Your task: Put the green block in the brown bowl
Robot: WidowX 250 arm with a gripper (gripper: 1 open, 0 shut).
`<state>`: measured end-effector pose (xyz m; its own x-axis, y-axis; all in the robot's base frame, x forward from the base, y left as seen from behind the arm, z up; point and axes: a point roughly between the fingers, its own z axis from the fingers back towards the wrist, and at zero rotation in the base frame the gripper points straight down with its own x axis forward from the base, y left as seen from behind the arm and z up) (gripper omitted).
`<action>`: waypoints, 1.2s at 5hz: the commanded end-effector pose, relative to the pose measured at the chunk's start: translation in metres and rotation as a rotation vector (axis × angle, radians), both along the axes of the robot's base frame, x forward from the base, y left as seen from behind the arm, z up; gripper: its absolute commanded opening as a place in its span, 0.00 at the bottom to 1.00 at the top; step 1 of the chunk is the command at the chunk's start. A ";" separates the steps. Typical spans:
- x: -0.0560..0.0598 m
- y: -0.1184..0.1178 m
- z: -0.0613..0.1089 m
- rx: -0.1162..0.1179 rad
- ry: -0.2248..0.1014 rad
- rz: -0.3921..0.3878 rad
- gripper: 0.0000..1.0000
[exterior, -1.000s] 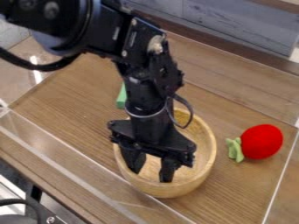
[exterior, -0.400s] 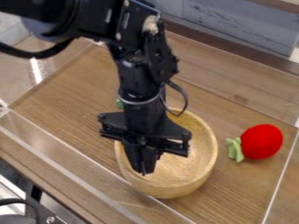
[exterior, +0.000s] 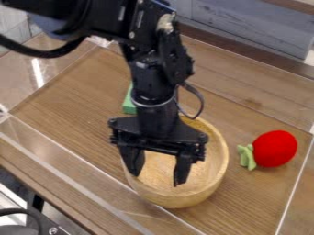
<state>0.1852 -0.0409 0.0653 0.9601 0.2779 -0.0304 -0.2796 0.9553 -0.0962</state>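
The brown bowl (exterior: 211,181) is a round wooden bowl at the front middle of the table. My gripper (exterior: 157,167) points straight down into it, open. Its two dark fingers (exterior: 132,162) stand spread just above the bowl's floor, and nothing shows between them. A small part of the green block (exterior: 127,99) shows behind the arm, on the table beyond the bowl. The black arm hides the rest of the block. What I can see of the bowl's inside holds nothing.
A red round toy fruit (exterior: 276,147) with a green leaf (exterior: 248,158) lies on the table just right of the bowl. A clear plastic wall (exterior: 50,156) runs along the table's front left edge. A grey panel (exterior: 245,27) stands at the back.
The gripper's fingers were spread a second ago, then shut into one point over the bowl, and now stand spread again. The arm stays over the bowl.
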 end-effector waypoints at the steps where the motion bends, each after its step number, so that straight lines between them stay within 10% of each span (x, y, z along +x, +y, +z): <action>1: 0.021 0.003 0.002 -0.004 -0.030 0.055 0.00; 2: 0.034 0.008 -0.003 -0.002 -0.026 0.105 0.00; 3: 0.032 0.001 0.001 0.004 -0.016 0.150 1.00; 6: 0.040 -0.002 0.054 -0.008 -0.058 0.083 1.00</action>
